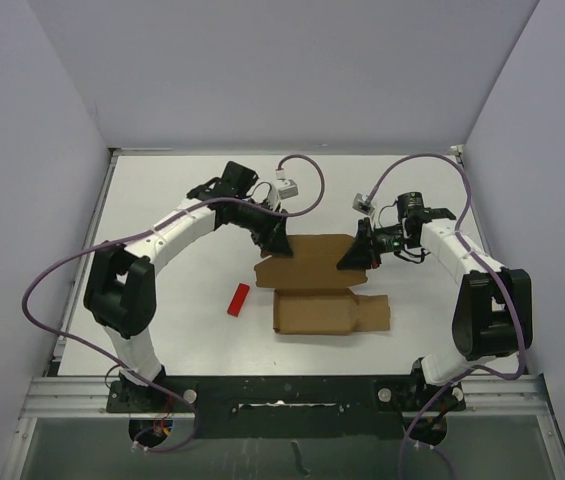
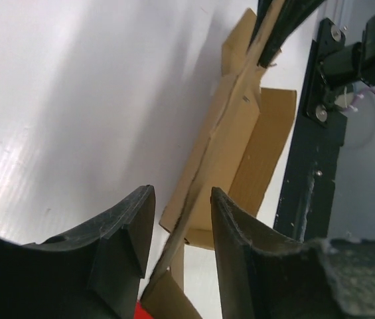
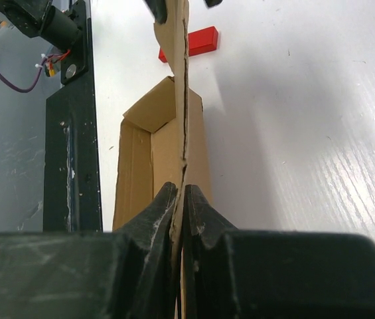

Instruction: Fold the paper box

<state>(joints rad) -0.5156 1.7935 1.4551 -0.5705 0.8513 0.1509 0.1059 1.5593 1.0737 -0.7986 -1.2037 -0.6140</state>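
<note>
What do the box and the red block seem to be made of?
The box looks like thin brown cardboard, matte, with creases and a raw edge. The block is smooth, even red, perhaps plastic or painted wood; I cannot tell.

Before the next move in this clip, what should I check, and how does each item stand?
1. Right tool clamped on the raised flap of the paper box: ok.
2. Left tool clamped on the flap: not ok; its fingers straddle the flap's edge with gaps on both sides.
3. Red block lying apart from the paper box: ok.
4. Box tray resting on the table: ok.
5. End tabs tucked in: cannot tell.
</note>
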